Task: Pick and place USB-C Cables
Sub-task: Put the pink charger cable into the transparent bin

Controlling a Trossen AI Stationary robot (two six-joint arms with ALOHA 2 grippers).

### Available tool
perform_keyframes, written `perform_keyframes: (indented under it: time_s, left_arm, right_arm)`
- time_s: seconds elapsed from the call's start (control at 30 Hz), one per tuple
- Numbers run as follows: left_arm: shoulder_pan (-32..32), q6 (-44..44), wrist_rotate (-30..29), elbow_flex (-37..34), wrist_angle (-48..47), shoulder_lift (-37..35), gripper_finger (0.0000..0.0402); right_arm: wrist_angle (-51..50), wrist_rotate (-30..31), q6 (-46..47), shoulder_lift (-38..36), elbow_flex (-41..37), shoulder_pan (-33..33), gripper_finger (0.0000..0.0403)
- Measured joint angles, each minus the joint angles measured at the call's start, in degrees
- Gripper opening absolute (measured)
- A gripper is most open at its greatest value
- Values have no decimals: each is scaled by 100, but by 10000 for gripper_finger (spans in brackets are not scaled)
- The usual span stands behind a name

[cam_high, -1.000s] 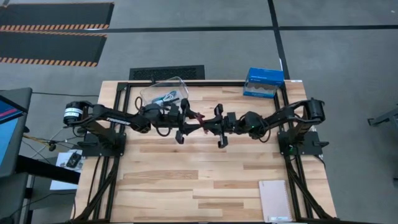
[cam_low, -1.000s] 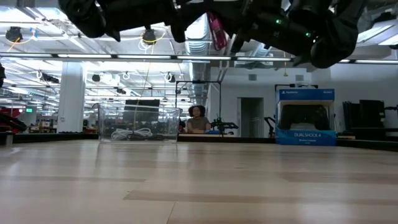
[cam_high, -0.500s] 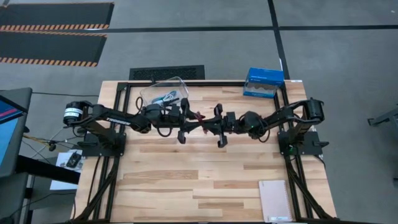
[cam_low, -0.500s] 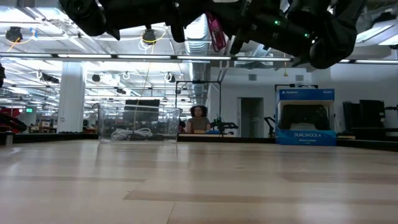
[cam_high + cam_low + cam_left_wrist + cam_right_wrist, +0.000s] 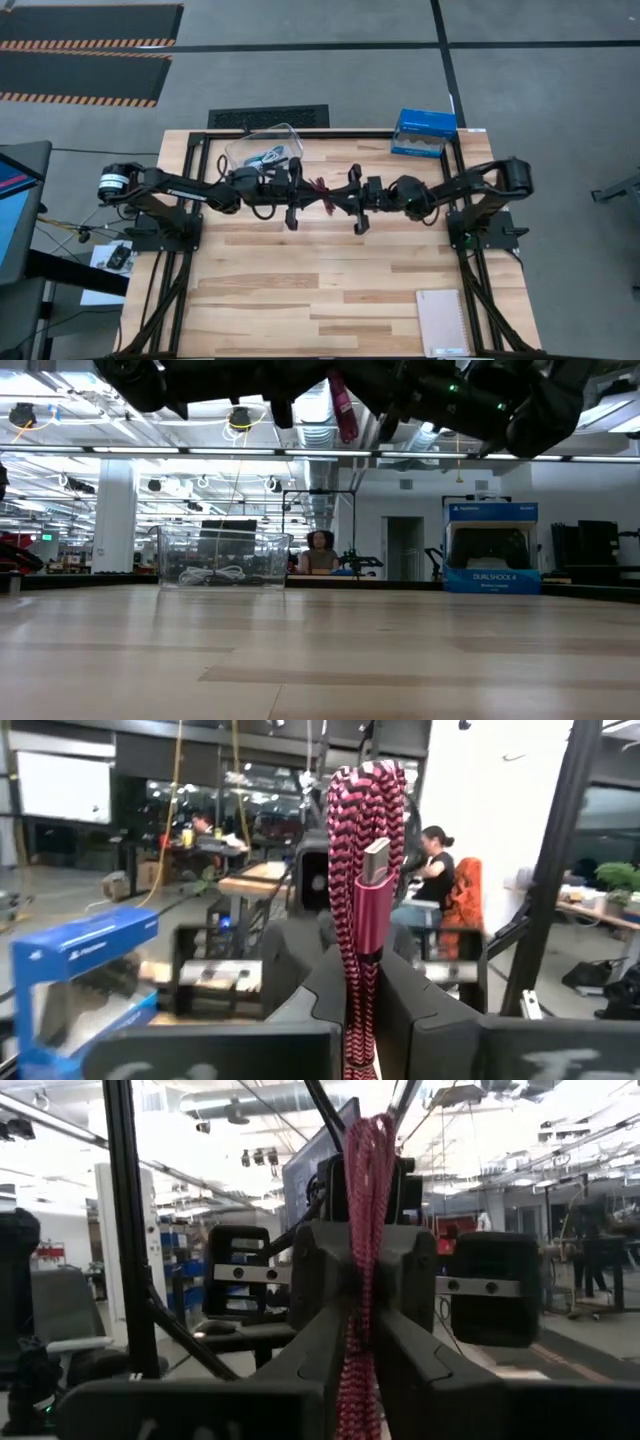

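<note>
The pink-and-black USB-C cable point(image 5: 322, 187) is a braided bundle held high over the table's far middle, between both grippers. My left gripper point(image 5: 300, 196) comes from the left and my right gripper point(image 5: 350, 196) from the right; the left is shut on it, the right part open around it. In the low view the cable point(image 5: 341, 405) hangs just under the arms, well clear of the tabletop. A pink metal plug point(image 5: 372, 870) shows on the bundle. A white-grey cable point(image 5: 215, 574) and a dark one point(image 5: 268, 156) lie in the clear bin point(image 5: 250, 140). My left gripper pinches the cable bundle point(image 5: 357, 1005) between its two fingers, coming level from the table's left. The bundle stands up past the fingers, with its plug facing the wrist camera, lifted clear. My right gripper is loosening its two fingers around the same bundle point(image 5: 357, 1380), coming level from the table's right. Several strands lie together in the hold. The bundle runs on to the left gripper point(image 5: 365, 1270) facing it.
The clear bin stands at the far left of the table, behind my left arm. A blue boxed controller point(image 5: 424, 132) stands at the far right. A pale notebook point(image 5: 442, 322) lies at the near right corner. The wooden tabletop point(image 5: 300, 290) lies below the arms.
My right gripper has drawn a little toward the table's right edge, so more of the pink-and-black cable shows between the two grippers. In the low view the cable's hanging end has sunk slightly. My left gripper has kept its place.
</note>
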Motion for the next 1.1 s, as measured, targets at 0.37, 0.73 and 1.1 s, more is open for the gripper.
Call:
perform_keyframes:
  time_s: [0.37, 0.73, 1.1]
  left_arm:
    - [50, 156, -950, 40, -2173, -966, 0]
    - [129, 899, -2092, 1742, -6436, -1415, 0]
    - [1244, 1284, -2673, 2379, -7953, -1411, 0]
  right_arm:
    - [-3822, -35, -282, -2499, -111, -172, 123]
    - [-7698, 674, -149, -4900, -109, 23, 122]
    - [-9244, 1268, 391, -5538, -109, 501, 119]
